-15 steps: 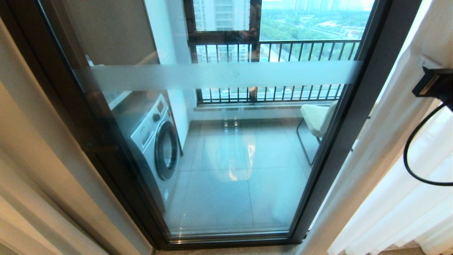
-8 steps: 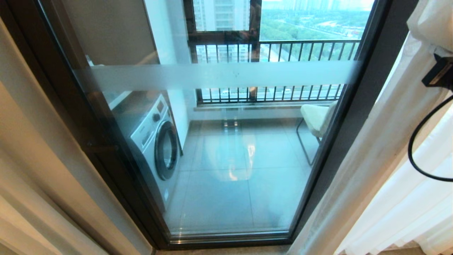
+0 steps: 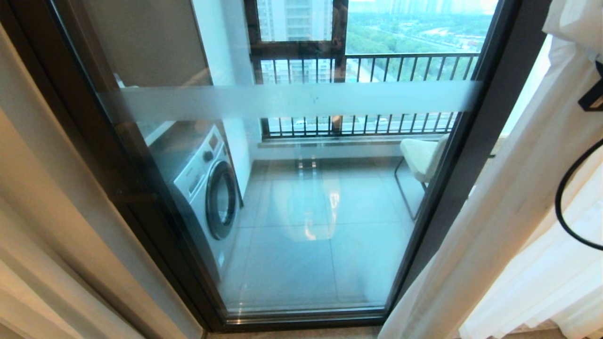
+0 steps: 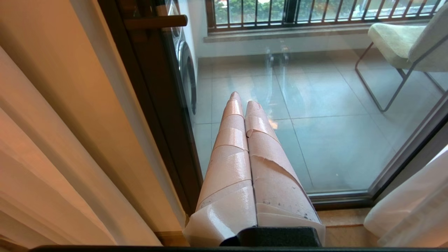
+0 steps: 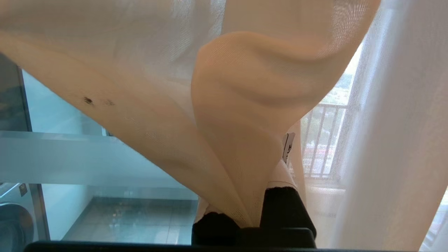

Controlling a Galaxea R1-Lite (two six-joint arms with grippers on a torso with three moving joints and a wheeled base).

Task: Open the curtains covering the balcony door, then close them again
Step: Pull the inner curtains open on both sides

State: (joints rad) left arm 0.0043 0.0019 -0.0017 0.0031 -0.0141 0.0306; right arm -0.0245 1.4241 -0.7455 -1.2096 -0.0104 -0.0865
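The balcony door (image 3: 306, 188) is clear glass with a frosted band in a dark frame, and it stands uncovered in the head view. The sheer white curtains (image 3: 509, 212) hang bunched to its right. My right gripper (image 5: 255, 189) is shut on a fold of the curtains (image 5: 224, 115), and the fabric drapes over its fingers and hides the tips. In the head view only a black part of the right arm (image 3: 594, 96) shows at the right edge. My left gripper (image 4: 244, 99) is parked low before the glass, its taped fingers pressed together with nothing between them.
A thick tan drape (image 3: 56, 212) hangs left of the door frame. Behind the glass are a washing machine (image 3: 207, 188), a pale chair (image 3: 419, 157) and a black railing (image 3: 377, 66). A black cable (image 3: 563, 207) loops in front of the curtains.
The right arm's black part has slid toward the right edge of the head view with the held fold. The curtain's lower edge now hangs slightly further left.
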